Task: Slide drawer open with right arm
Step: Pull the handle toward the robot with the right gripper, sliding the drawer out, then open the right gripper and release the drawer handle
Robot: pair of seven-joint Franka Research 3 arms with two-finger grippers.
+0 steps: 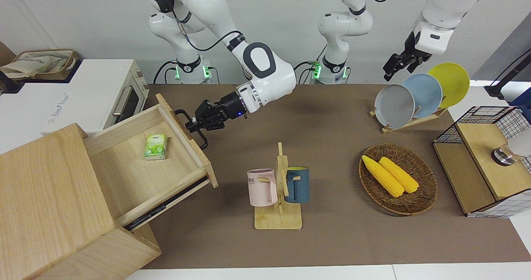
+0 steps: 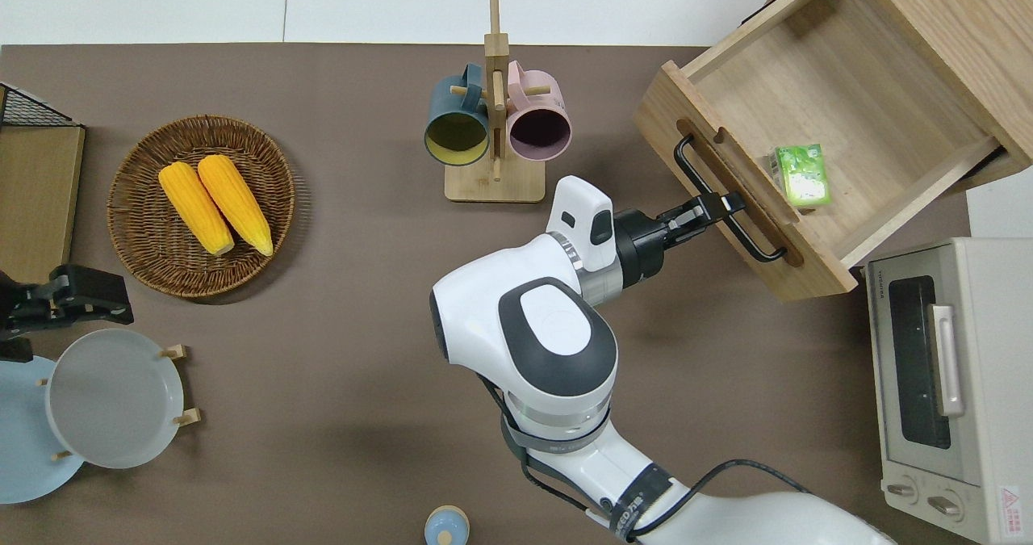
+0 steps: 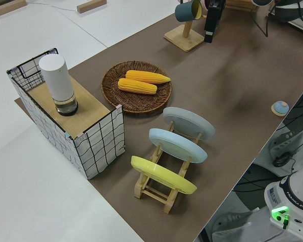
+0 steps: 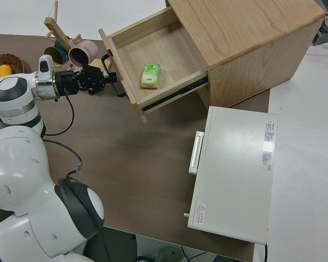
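Pale wood fills the corner closest to the front camera: the cabinet (image 1: 45, 197), with its drawer (image 1: 141, 164) pulled well out toward the middle of the table. At the drawer's front the right gripper (image 1: 191, 126) reaches in level, its fingers closed around the black bar handle (image 2: 710, 206), near the middle of the bar. Just past the gripper, inside the drawer, lies a small green packet (image 2: 800, 174). Off to the gripper's side stands a mug rack (image 1: 278, 197) with a pink mug (image 1: 262, 187) and a blue mug (image 1: 297, 184). A white toaster oven (image 2: 944, 383) sits beside the cabinet. The left arm is parked, and its gripper (image 1: 399, 63) is open.
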